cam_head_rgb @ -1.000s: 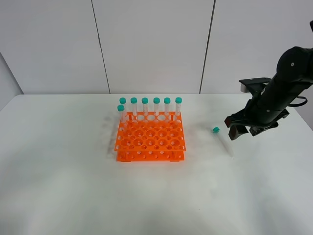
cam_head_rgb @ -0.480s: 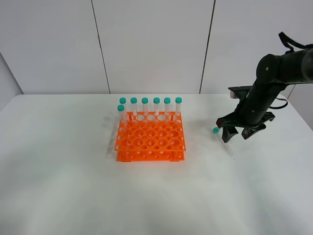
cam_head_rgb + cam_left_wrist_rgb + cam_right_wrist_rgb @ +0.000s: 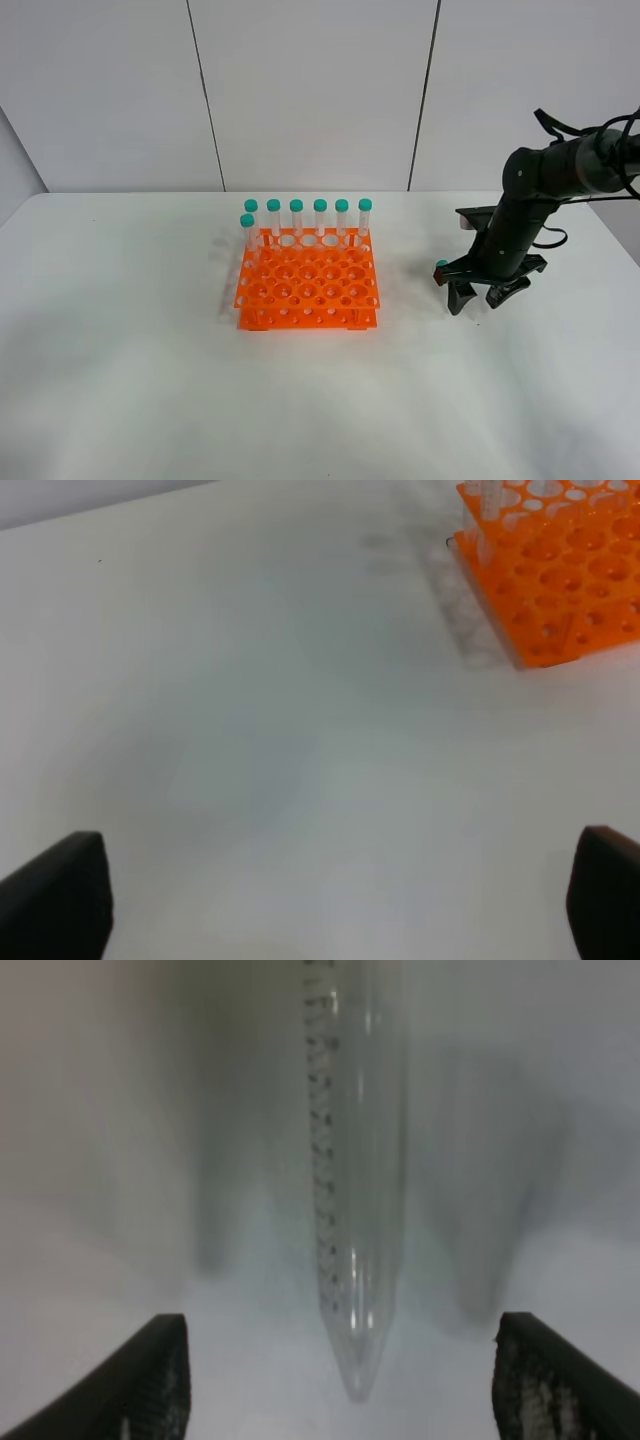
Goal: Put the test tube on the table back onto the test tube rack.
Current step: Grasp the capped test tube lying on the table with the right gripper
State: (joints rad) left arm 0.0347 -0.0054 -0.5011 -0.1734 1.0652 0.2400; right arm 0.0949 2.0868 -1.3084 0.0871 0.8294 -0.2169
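Observation:
The test tube [image 3: 355,1190] lies flat on the white table [image 3: 150,380], clear with a printed scale and a tapered tip. In the high view only its teal cap [image 3: 441,265] shows beside the arm. My right gripper [image 3: 477,297] hangs low over the tube, open, one finger on each side, and its fingertips [image 3: 150,1380] straddle the tip in the wrist view. The orange test tube rack [image 3: 307,286] stands to the left with several capped tubes [image 3: 320,216] in its back row. My left gripper [image 3: 330,900] is open over bare table, the rack [image 3: 550,570] ahead of it.
White wall panels rise behind the table's far edge [image 3: 300,193]. Bare tabletop lies in front of the rack and between the rack and the right arm [image 3: 530,190].
The right arm has swung left and come down, bringing its open gripper from right of the lying tube to low over it. The tube, rack and left gripper have not moved.

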